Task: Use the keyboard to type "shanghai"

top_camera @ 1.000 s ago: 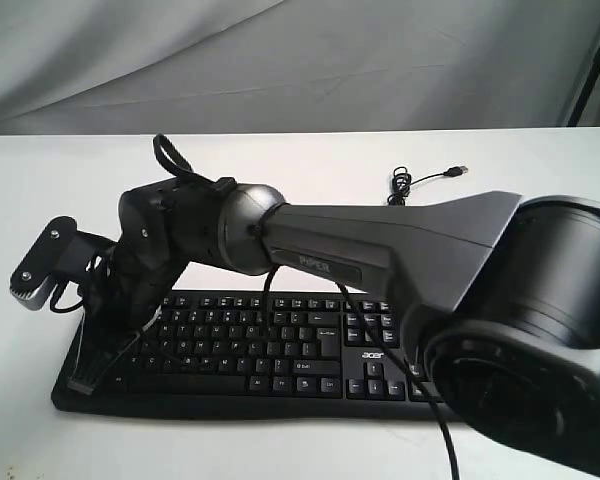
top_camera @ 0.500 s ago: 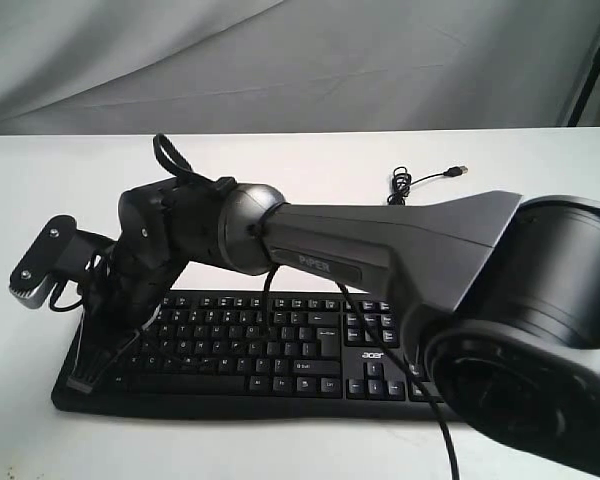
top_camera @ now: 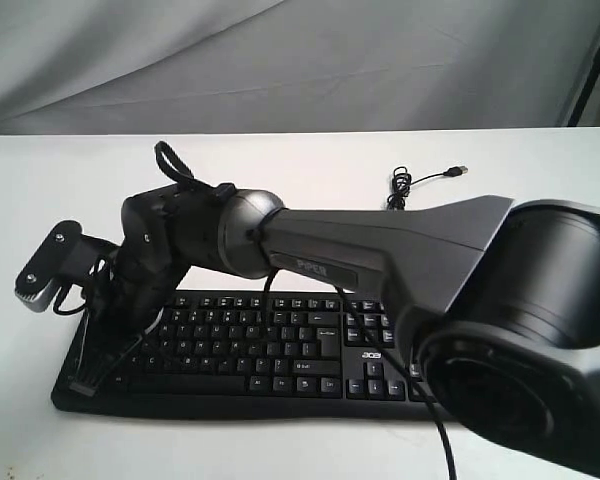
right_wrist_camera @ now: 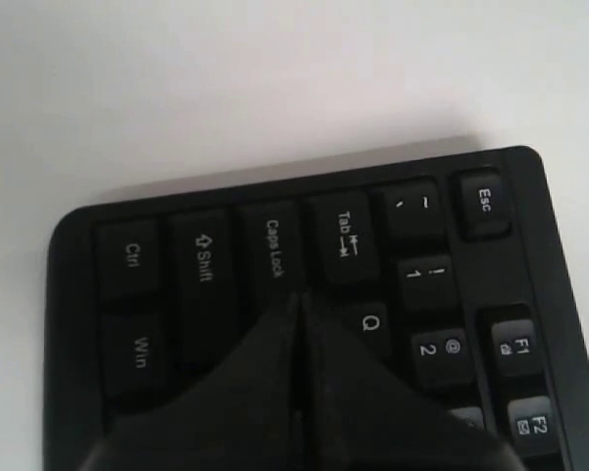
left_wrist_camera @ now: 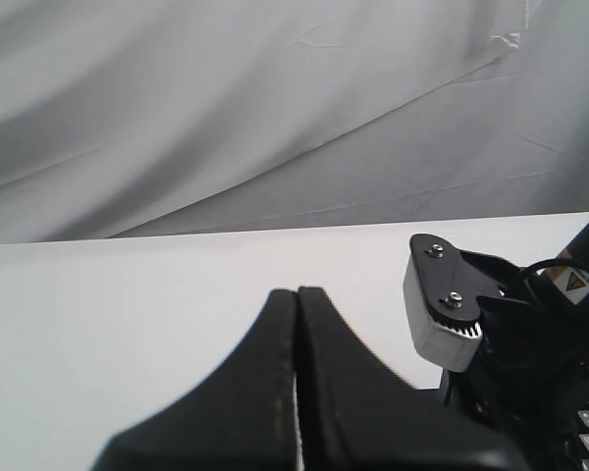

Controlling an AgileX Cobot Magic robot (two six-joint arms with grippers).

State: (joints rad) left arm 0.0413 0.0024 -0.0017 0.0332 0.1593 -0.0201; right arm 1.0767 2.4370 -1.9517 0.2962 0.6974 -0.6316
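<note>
Exterior view: your right gripper (top_camera: 84, 382) is down at the far left end of the keyboard (top_camera: 270, 345), which lies flat on the white table (top_camera: 310, 170). Left wrist view: your left gripper (left_wrist_camera: 296, 294) is clenched, fingers pressed flat together, with bare table beyond. Right wrist view: the right one's clamped tight too, holding nothing, its tip just by Caps Lock (right_wrist_camera: 273, 247) and Tab (right_wrist_camera: 345, 235).

Matt black plastic keyboard (top_camera: 242, 346)

White table (top_camera: 60, 200), creased grey cloth backdrop (top_camera: 280, 60), soft even light
</note>
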